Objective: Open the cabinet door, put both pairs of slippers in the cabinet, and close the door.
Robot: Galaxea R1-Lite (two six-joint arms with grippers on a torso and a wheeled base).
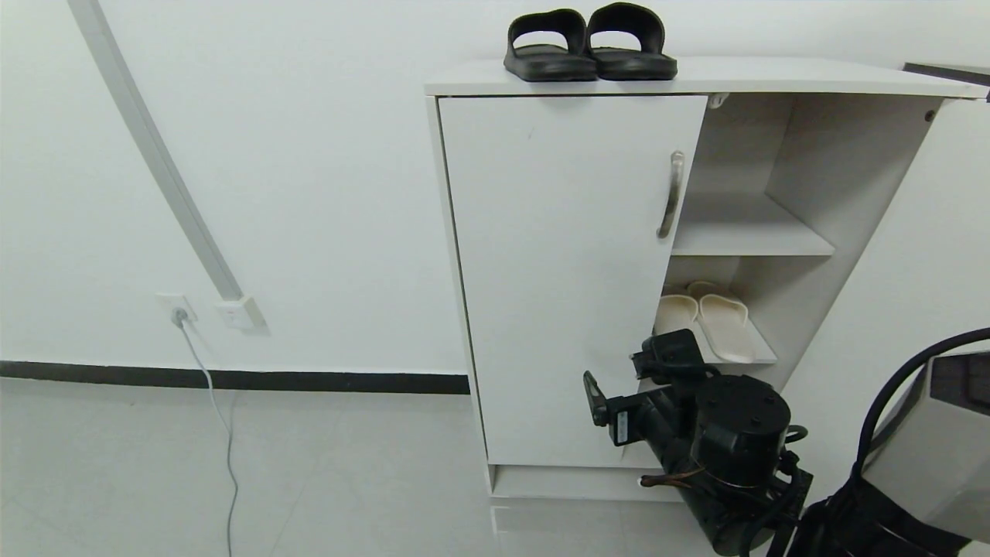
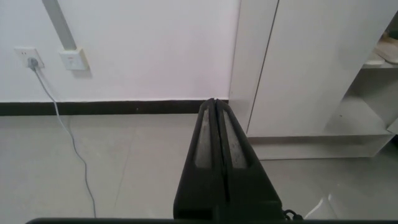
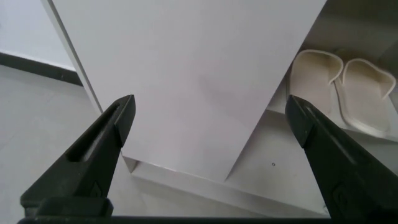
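While right claw (image 3: 210, 109) gapes wide before shut left door (image 1: 564, 271) of cabinet (image 1: 773, 76), left claw (image 2: 214, 107) pressed closed. Black slippers (image 1: 592, 46) on cabinet top, near front edge; cream slippers (image 1: 705, 319) on lower shelf (image 1: 764, 357) inside.

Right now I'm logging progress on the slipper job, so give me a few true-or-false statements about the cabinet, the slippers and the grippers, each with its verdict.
1. The black slippers sit on top of the cabinet. True.
2. The cream slippers lie on the floor beside the cabinet. False: they lie on a shelf inside it.
3. Both cabinet doors are closed. False: the left door is closed, but the right door stands open.
4. The right gripper is open and empty, in front of the closed door. True.
5. The left gripper holds a slipper. False: it is shut on nothing.
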